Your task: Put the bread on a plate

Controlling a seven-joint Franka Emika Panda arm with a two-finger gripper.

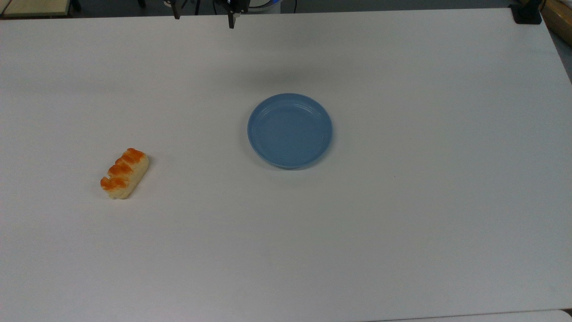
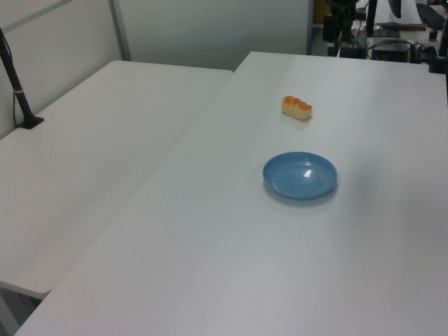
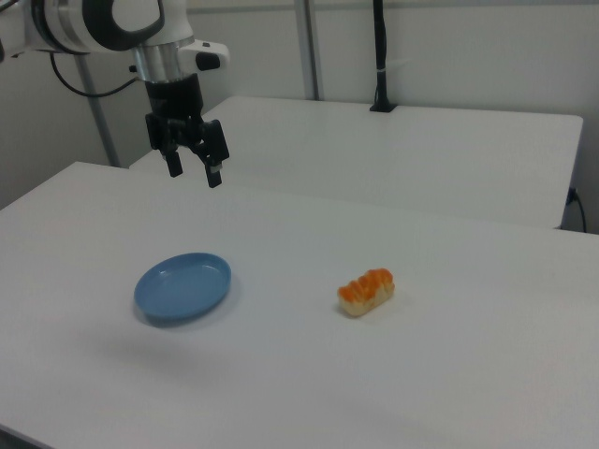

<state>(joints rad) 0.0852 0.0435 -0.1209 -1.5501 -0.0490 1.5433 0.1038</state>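
1. Your bread, a small cream loaf with three orange-brown glazed bumps, lies flat on the white worktop. It sits toward the top view's left and runs on a diagonal. Nothing touches it.

2. The light-blue plate is well apart from the loaf, near the middle of the worktop. It is bare, so no part of the placing is done.

3. In the right view the bread lies to the right view's right of the plate, with open worktop between them.

4. Your claw hangs high in the air, past the far side of the plate in the right view. Its two fingers are spread apart and carry nothing. In the top view its fingertips poke in at the upper edge.

5. By my reading, you are at the approach step: the reach for the loaf is not yet made.

6. The next move likely calls for a sweep across to the bread, toward the top view's left, then a descent.

7. You would probably do best to turn the wrist so the fingers close across the loaf's short width, not along its length.

8. Keep the fingers wide until they straddle the loaf, since a low or skewed descent could push it aside.
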